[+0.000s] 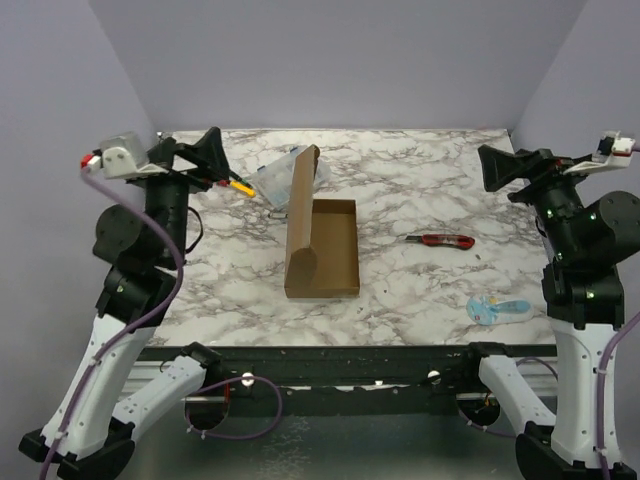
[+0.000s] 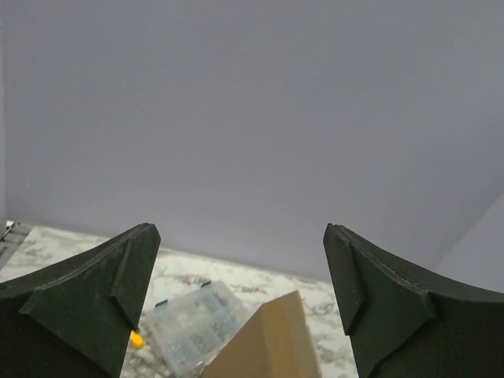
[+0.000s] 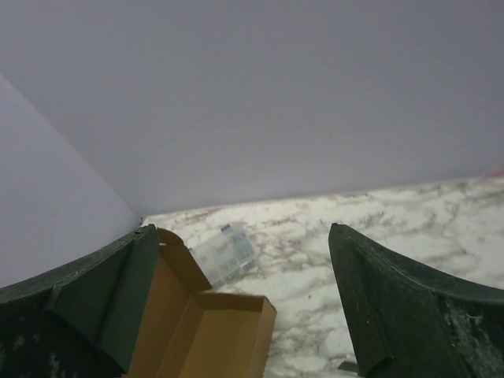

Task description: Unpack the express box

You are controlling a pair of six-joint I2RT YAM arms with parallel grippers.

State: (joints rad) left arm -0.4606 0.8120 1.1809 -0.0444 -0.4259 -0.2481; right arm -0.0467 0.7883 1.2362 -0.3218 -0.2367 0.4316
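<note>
The express box (image 1: 325,250) lies open in the middle of the table, a flat brown cardboard mailer. Its lid (image 1: 300,210) stands upright along the left side, and only bare cardboard shows inside. My left gripper (image 1: 218,158) hangs open above the table's far left, apart from the box. In the left wrist view its gripper (image 2: 238,228) holds nothing, and the box lid (image 2: 272,342) shows below. My right gripper (image 1: 492,170) is open above the far right edge. The right wrist view shows that gripper (image 3: 242,228) empty, with the open box (image 3: 205,339) at lower left.
A clear plastic compartment case (image 1: 277,180) lies behind the lid, also visible as the case (image 2: 189,331) and the case (image 3: 224,250). A yellow-tipped item (image 1: 241,187) lies near the left gripper. A red utility knife (image 1: 441,240) and a blue packaged item (image 1: 497,308) lie right of the box.
</note>
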